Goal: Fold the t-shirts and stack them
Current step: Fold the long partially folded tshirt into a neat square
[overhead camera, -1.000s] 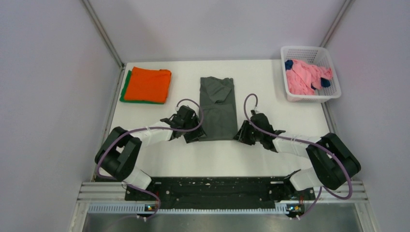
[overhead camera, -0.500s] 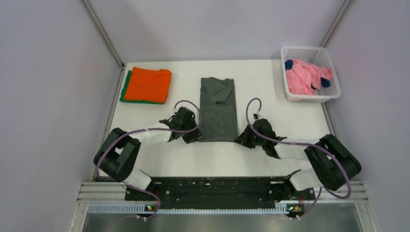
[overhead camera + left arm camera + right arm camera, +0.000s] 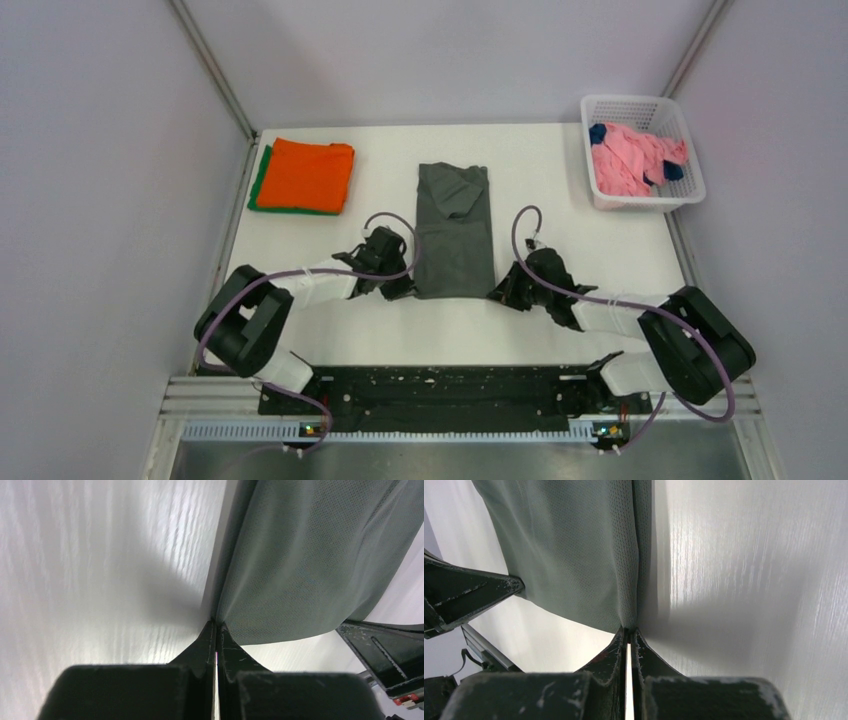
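Grey t-shirt (image 3: pixel 454 228) lies flat mid-table, folded into a long narrow strip running away from the arms, with a loose flap bunched at its far end. Compared with a second ago the strip sits slightly nearer the arms and its near edge has slid toward them.

Left hand (image 3: pixel 398 288) is at the near-left corner of the strip. In its wrist view the fingers (image 3: pixel 207 637) are pressed together with the cloth edge pinched at the tips. A second ago the same hand was at that corner with a gap between its fingers.

Right hand (image 3: pixel 503 293) is at the near-right corner. Its fingers (image 3: pixel 620 640) are closed flat on the folded edge of the cloth. It has also moved slightly nearer the arms since then.

Both hands sit low on the table (image 3: pixel 560 190), with the strip's near edge spanning between them.

Orange t-shirt (image 3: pixel 305 174) is folded at far left on top of a folded green t-shirt (image 3: pixel 258 182), unchanged. Basket (image 3: pixel 640 103) sits at the far-right corner and holds a crumpled pink t-shirt (image 3: pixel 630 160) and bits of a navy t-shirt (image 3: pixel 597 133), also unchanged.
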Controlling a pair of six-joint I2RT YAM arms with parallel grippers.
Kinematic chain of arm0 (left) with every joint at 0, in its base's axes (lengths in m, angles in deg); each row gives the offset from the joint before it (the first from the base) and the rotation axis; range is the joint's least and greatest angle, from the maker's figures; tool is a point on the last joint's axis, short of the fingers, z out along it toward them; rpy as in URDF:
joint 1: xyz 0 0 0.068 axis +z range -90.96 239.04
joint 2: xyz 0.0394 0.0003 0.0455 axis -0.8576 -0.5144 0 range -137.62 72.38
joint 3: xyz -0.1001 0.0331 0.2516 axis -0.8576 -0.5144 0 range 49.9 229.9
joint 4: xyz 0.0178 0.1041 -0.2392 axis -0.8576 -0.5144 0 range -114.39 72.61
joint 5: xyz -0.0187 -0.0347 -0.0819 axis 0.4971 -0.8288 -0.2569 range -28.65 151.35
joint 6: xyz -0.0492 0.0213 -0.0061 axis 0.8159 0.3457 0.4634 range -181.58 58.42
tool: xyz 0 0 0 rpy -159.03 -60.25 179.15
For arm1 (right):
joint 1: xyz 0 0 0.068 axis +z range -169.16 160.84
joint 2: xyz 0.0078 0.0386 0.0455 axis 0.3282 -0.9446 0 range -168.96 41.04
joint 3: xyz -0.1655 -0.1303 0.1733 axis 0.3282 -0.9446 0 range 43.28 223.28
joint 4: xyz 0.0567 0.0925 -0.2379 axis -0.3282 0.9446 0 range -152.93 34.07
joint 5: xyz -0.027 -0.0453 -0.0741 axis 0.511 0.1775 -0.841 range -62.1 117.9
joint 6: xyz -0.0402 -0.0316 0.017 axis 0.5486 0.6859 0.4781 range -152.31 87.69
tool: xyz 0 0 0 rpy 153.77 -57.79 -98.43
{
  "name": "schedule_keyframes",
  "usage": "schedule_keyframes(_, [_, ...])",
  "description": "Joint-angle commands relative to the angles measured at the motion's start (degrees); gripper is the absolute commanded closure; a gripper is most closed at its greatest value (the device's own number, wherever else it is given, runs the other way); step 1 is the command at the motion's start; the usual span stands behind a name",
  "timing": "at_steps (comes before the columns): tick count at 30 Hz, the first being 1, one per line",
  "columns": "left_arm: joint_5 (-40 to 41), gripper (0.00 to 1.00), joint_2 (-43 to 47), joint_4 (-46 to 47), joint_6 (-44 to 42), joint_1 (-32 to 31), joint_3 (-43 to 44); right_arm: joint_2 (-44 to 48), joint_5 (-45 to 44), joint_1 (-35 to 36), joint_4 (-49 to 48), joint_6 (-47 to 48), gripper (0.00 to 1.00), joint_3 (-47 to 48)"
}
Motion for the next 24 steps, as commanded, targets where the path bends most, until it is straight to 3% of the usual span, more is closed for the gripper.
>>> schedule_keyframes(1, [-2.61,1.00,8.22,-2.13,-0.18,-1.41,-7.48,8.94,7.26,1.28,9.72,2.57,1.00,-1.77])
schedule_keyframes(9, [-9.69,1.00,27.65,-5.77,2.51,-6.01,-10.69,30.59,16.95,3.19,29.05,5.39,1.00,2.05])
schedule_keyframes(14, [-8.51,1.00,37.20,-6.16,1.78,-6.24,-7.97,36.11,16.66,3.15,30.30,6.75,1.00,8.21])
schedule_keyframes(20, [-1.42,1.00,33.72,-5.56,-2.47,-5.10,-0.34,33.49,2.14,2.37,29.82,7.99,1.00,16.00])
schedule_keyframes(24, [1.59,1.00,26.65,-7.74,-5.99,-2.91,7.41,28.09,1.03,-0.33,27.88,9.42,1.00,19.94])
